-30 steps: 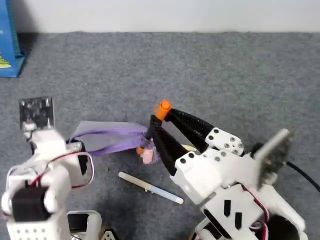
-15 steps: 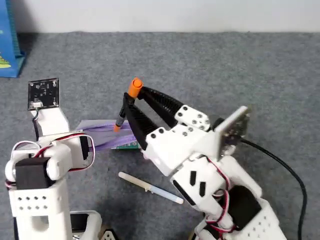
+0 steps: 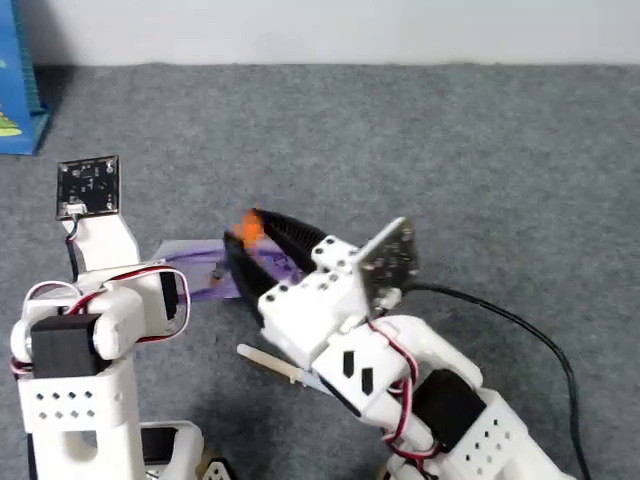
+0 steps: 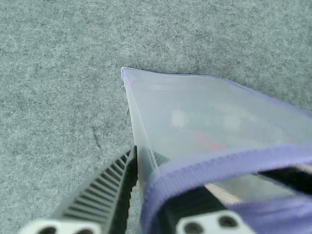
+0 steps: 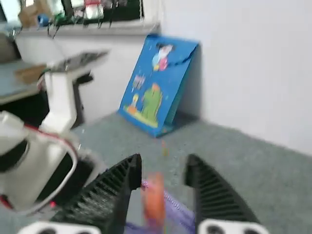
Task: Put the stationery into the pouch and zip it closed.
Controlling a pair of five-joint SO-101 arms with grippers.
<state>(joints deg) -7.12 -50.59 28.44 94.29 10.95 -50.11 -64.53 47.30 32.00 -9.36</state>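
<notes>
A translucent pouch [image 3: 200, 265] with a purple zipper band is held up off the grey carpet, partly covered by both arms. My left gripper [image 4: 146, 183] is shut on the pouch [image 4: 204, 122] at its zipper-band edge. My right gripper [image 3: 240, 242] hovers over the pouch's other end, opening around an orange-capped pen [image 3: 246, 228] that stands between the fingers. In the right wrist view the orange pen [image 5: 153, 195] sits between the black fingers [image 5: 114, 187] of my right gripper [image 5: 163, 168], above a strip of purple pouch. A white pen [image 3: 268, 362] lies on the carpet in front of the pouch, partly under the right arm.
A blue paper bag [image 3: 15, 90] leans at the far left by the wall, also seen as a blue bag [image 5: 156, 87] from the right wrist. The left arm's body [image 3: 90, 330] stands at the near left. Open carpet stretches behind and to the right.
The right arm has swung left and come lower, carrying the orange pen over the pouch. The left arm shifted slightly a second ago and has kept still since.
</notes>
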